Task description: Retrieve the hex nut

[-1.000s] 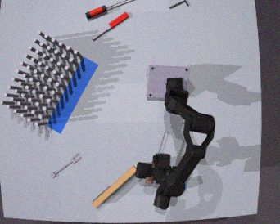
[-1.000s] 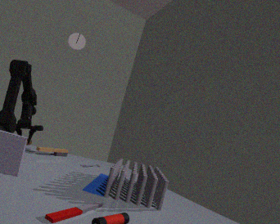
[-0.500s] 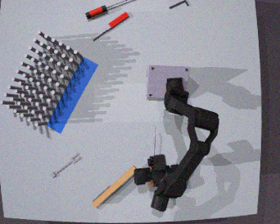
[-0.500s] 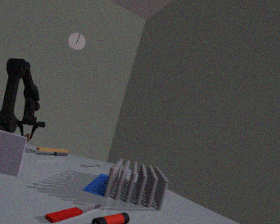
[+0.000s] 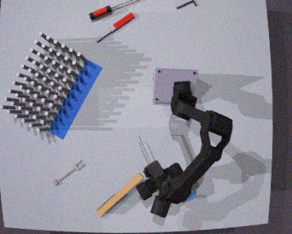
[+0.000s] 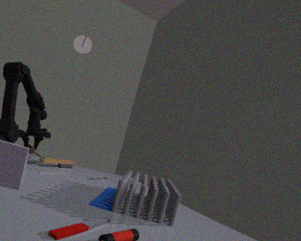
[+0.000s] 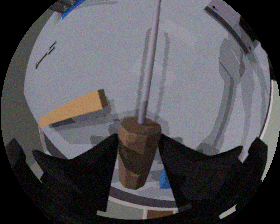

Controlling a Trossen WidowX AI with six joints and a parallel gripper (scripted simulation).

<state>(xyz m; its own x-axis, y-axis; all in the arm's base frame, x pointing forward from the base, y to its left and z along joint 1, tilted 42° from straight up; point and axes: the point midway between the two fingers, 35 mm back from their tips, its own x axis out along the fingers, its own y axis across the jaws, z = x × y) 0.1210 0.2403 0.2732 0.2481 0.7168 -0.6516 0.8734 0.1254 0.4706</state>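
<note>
My gripper (image 5: 150, 169) (image 7: 138, 137) (image 6: 36, 142) is at the front middle of the table, shut on the brown wooden handle (image 7: 138, 150) of a pick tool. The tool's thin metal rod (image 5: 145, 149) (image 7: 153, 53) points away from the fingers. The field of standing metal spacers (image 5: 40, 81) (image 6: 145, 198) is far off at the left. The blue taped strip (image 5: 77, 98) (image 6: 103, 199) runs along its near side. The hex nut is hidden among the spacers; I cannot see it.
A flat wooden stick (image 5: 119, 195) (image 7: 71, 111) lies just left of the gripper. A small forked tool (image 5: 68, 172) lies further left. A red-handled screwdriver (image 5: 104, 11), a red-tagged tool (image 5: 124, 20) and an angled key (image 5: 188, 4) lie at the back. The arm's base plate (image 5: 164, 81) is mid-table.
</note>
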